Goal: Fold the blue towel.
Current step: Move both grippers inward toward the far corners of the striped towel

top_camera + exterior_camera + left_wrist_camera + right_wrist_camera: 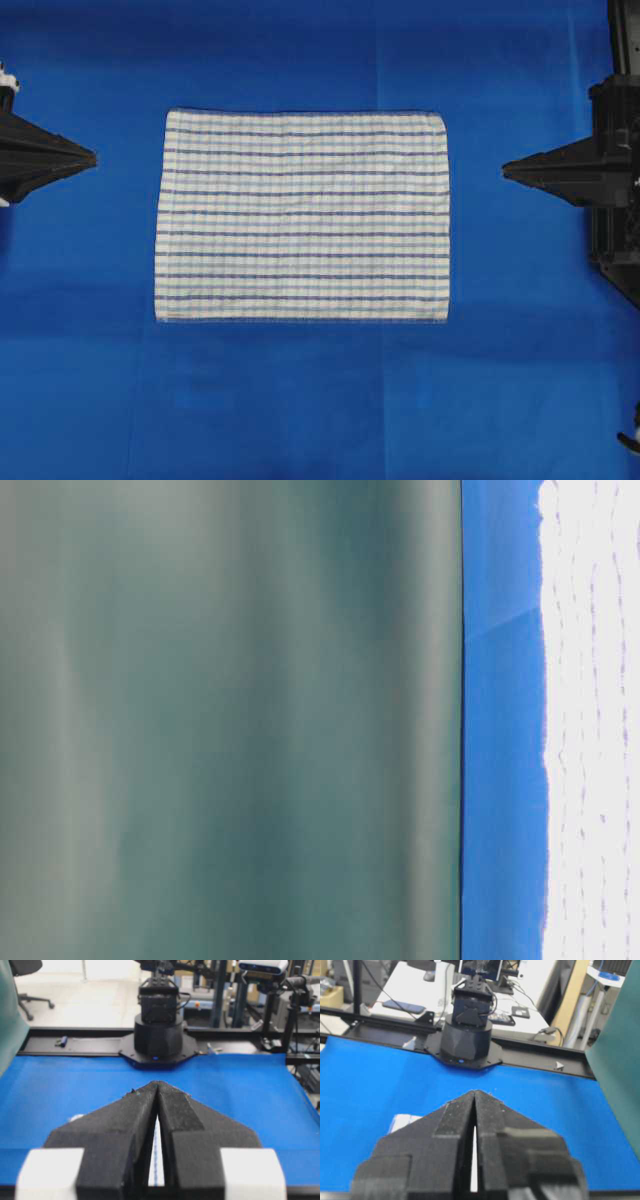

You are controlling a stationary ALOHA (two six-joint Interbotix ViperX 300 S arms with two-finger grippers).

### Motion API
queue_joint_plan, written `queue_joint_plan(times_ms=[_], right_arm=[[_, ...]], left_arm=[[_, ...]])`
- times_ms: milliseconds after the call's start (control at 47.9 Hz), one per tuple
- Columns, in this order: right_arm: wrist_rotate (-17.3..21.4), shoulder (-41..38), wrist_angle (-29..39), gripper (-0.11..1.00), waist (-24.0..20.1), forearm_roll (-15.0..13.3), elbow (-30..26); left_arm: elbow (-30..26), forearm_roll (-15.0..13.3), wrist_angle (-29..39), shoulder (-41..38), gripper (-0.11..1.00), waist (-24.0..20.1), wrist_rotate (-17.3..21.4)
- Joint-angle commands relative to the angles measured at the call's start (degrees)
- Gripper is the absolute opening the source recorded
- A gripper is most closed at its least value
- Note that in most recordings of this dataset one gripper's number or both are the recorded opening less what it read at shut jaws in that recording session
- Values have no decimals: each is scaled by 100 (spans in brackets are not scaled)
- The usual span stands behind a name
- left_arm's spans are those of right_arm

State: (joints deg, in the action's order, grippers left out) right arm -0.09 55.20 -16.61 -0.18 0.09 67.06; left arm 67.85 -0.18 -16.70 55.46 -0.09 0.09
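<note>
White towel (302,216) with blue stripes lies flat, fully spread, mid-surface, long side running left-right in overhead view; four edges visible, no fold. Blue surface (300,400) covers whole area under it. Left gripper (90,157) sits off towel's left edge, tips pressed together, holding nothing, clear of cloth. Right gripper (508,171) sits off towel's right edge, tips likewise together, empty, clear of cloth. Both point inward toward towel. Table-level view: mostly blurred grey-green panel (230,720), towel edge at far right.
</note>
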Motion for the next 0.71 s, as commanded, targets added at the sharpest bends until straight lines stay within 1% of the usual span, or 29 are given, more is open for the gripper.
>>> queue_joint_plan(times_ms=[0, 167, 292, 397, 459, 689], right_arm=[[18, -44, -35, 21, 35, 9, -141], [18, -264, 413, 21, 44, 9, -422], [26, -378, 510, 21, 44, 35, -501], [35, -457, 589, 21, 88, 176, -483], [35, -510, 668, 21, 158, 308, -466], [35, -809, 615, 22, 738, 712, -220]], left_arm=[[-141, -158, -26, -62, 0, 35, -35], [-158, -149, -26, -114, 0, 97, 0], [-149, -158, -26, -176, 0, 97, 9], [-149, -158, -26, -264, 0, 35, 26], [-141, -158, -35, -352, 0, -44, 26], [-149, -167, -62, -870, 2, -448, 18]])
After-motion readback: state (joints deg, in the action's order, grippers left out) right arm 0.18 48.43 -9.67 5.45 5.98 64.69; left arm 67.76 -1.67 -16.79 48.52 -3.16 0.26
